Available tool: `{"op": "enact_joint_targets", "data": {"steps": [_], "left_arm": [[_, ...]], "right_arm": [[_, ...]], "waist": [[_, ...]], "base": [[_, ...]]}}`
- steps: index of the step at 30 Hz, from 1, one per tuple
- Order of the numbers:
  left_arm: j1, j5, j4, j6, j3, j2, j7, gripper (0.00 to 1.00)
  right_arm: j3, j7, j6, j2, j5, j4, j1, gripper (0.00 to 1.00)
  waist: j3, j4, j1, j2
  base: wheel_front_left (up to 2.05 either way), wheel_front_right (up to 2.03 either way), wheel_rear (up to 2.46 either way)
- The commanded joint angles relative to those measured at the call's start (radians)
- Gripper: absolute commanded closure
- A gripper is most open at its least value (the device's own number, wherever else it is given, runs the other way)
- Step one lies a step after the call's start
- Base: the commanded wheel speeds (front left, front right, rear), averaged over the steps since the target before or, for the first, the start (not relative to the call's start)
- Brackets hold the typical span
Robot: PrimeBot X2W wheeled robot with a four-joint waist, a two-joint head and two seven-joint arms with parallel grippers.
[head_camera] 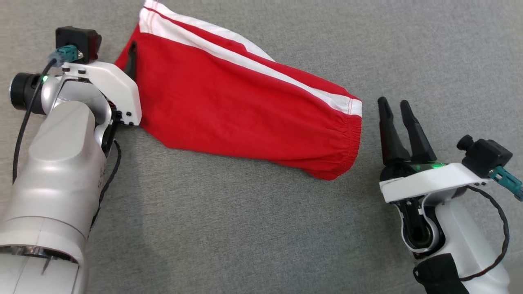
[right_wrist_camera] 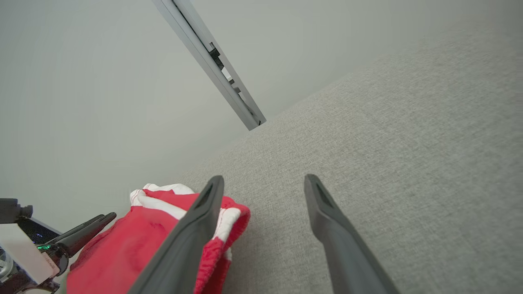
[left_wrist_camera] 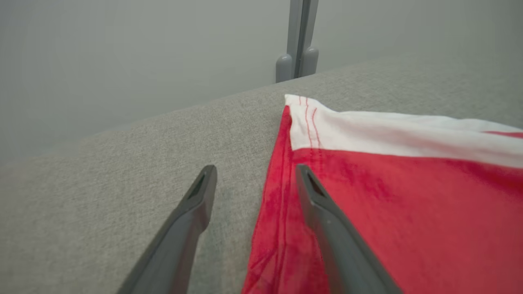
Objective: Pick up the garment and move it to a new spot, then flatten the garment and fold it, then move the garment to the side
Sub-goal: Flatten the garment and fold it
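Head view: red shorts (head_camera: 245,106) lie on the grey cloth surface (head_camera: 245,237), between your two grippers.
Your left gripper (left_wrist_camera: 256,169) is spread wide, one finger over the shorts' hem and the other over bare surface, gripping nothing. Your right gripper (head_camera: 393,102) stands parted too, empty, just beside the elastic waistband end.

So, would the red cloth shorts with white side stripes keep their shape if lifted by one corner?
Probably not: the red cloth shorts lie thin and flat with soft wrinkles, so they would likely droop. They look light for their size. The gathered waistband seems thicker and is perhaps a firmer hold.
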Motion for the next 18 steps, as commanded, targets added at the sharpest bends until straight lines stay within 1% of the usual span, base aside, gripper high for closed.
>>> {"op": "enact_joint_targets", "data": {"steps": [1, 6, 9, 10, 11, 14, 18], "left_arm": [[0.014, -0.005, 0.010, -0.011, -0.004, -0.003, 0.036, 0.00], [0.036, -0.033, 0.026, -0.044, -0.012, -0.020, 0.164, 0.00], [0.059, -0.047, 0.033, -0.056, -0.024, -0.027, 0.229, 0.00], [0.067, -0.048, 0.035, -0.058, -0.028, -0.026, 0.241, 0.84], [0.075, -0.049, 0.036, -0.059, -0.033, -0.025, 0.245, 1.00], [0.090, -0.054, 0.038, -0.061, -0.040, -0.027, 0.251, 1.00], [0.119, -0.069, 0.036, -0.059, -0.036, -0.022, 0.189, 1.00]], "right_arm": [[-0.022, 0.000, 0.000, -0.007, -0.014, 0.007, 0.015, 0.00], [-0.036, 0.000, 0.000, -0.006, -0.030, 0.020, 0.020, 0.00], [-0.032, 0.000, 0.000, -0.006, -0.035, 0.023, 0.019, 0.00], [-0.029, 0.000, 0.000, -0.006, -0.035, 0.024, 0.019, 0.00], [-0.028, 0.000, 0.000, -0.006, -0.036, 0.028, 0.020, 0.00], [-0.032, 0.000, 0.000, -0.006, -0.051, 0.030, 0.023, 0.00], [-0.052, 0.000, 0.000, -0.006, -0.100, 0.039, 0.039, 0.00]], "waist": [[-0.023, 0.021, 0.0000, 0.0000], [-0.038, 0.026, 0.0000, 0.0000], [-0.045, 0.022, 0.0000, 0.0000], [-0.047, 0.020, 0.0000, 0.0000], [-0.051, 0.019, 0.0000, 0.0000], [-0.062, 0.021, 0.0000, 0.0000], [-0.104, 0.037, 0.0000, 0.0000]], "base": [[0.00, 0.00, 0.00], [0.00, 0.00, 0.00], [0.00, 0.00, 0.00], [0.00, 0.00, 0.00], [0.00, 0.00, 0.00], [0.00, 0.00, 0.00], [0.00, 0.00, 0.00]]}}
